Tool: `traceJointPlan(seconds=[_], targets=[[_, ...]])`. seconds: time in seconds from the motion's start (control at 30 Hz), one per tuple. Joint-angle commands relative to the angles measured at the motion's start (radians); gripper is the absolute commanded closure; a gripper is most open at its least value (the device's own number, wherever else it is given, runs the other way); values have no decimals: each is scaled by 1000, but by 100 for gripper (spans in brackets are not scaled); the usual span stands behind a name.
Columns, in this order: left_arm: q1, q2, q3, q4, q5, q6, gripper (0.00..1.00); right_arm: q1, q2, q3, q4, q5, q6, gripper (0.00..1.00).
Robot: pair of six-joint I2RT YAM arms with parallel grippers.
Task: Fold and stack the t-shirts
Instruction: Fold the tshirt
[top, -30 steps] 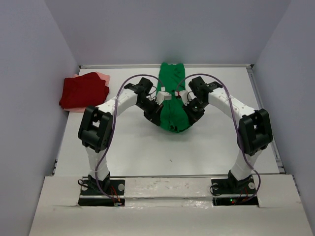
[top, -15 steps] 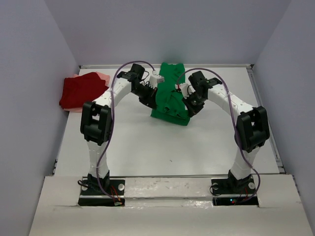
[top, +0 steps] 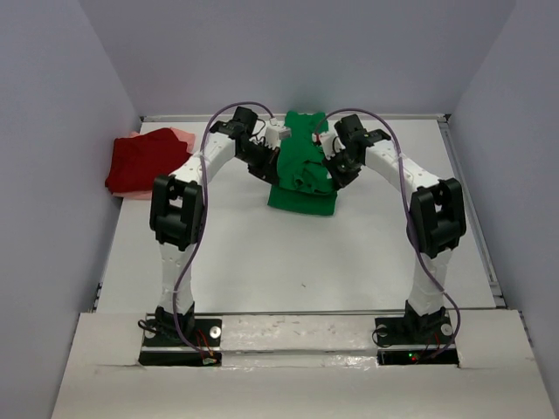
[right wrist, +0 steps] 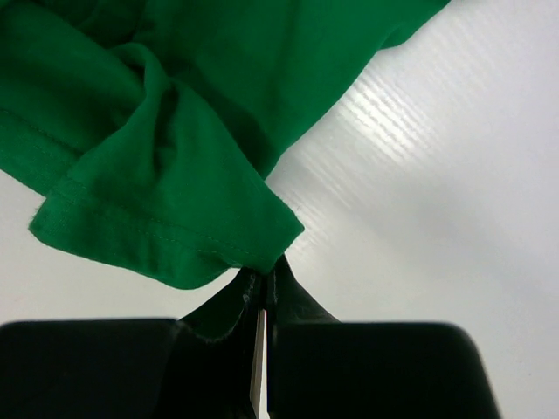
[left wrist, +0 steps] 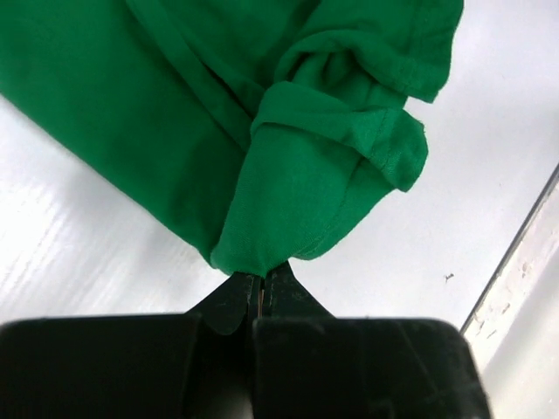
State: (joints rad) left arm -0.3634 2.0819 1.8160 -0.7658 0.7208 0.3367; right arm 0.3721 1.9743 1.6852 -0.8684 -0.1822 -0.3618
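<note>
The left hand (left wrist: pixel 262 281) and the right hand (right wrist: pixel 266 272) each pinched an edge of the green t-shirt (top: pixel 301 179), bunched between them at the far middle of the worktop (top: pixel 262 253); the dark red t-shirt (top: pixel 147 162) lay atop the pale pink t-shirt (top: pixel 182 134) at far left.

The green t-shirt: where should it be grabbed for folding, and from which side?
Grab the green t-shirt at its edges, one on each side. The left tool pinches a bunched fold on the left, the right tool a stitched hem corner on the right. Those thin edges fit between shut jaws, and coming from opposite sides probably keeps the cloth spread.
</note>
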Motion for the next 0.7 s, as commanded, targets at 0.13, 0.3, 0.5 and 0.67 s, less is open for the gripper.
traceJointPlan(seconds=[0.13,0.3,0.5,0.67], targets=[[46,78,213,11,-38,-67,100,-19,35,123,58,10,6,100],[52,119,258,5,-43,-68,100,-29,72,177,58,16,0,100],[50,150,238,17,-31,-67,100,-38,133,246,58,20,-8,100],[49,187,249,28,-21,-68,100,-47,185,298,58,18,-15,100]])
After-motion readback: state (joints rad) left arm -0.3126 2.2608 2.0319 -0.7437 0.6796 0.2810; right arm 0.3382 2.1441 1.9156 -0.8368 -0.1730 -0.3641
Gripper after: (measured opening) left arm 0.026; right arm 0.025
